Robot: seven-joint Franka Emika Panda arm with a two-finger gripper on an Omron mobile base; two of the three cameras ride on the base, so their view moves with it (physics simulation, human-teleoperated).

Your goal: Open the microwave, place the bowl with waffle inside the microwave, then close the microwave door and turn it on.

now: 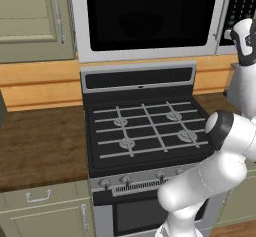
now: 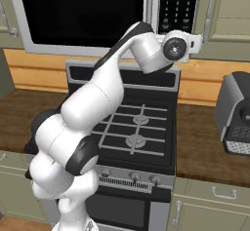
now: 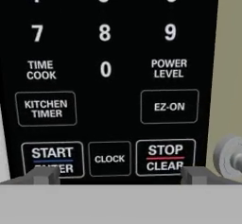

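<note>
The microwave (image 1: 150, 16) hangs above the stove, and the microwave door (image 2: 80, 13) is shut, its black glass dark. The slim bar handle (image 2: 150, 6) runs along the door's right edge. My gripper (image 3: 120, 175) is open and empty, held right up against the black button panel (image 3: 108, 72). One fingertip (image 3: 46, 173) stands below the START button (image 3: 52, 156). The other sits below STOP CLEAR (image 3: 165, 156). In the right base view my hand (image 2: 181, 46) is just under the panel (image 2: 178, 6). The bowl and the waffle are out of view.
The black gas stove (image 1: 145, 126) lies directly below, between wooden counters (image 1: 40, 146). A dark appliance (image 2: 235, 113) stands on the right counter. A green cabinet with a bar handle (image 2: 210, 6) adjoins the microwave's right side; its handle mount (image 3: 230, 154) is near my fingertip.
</note>
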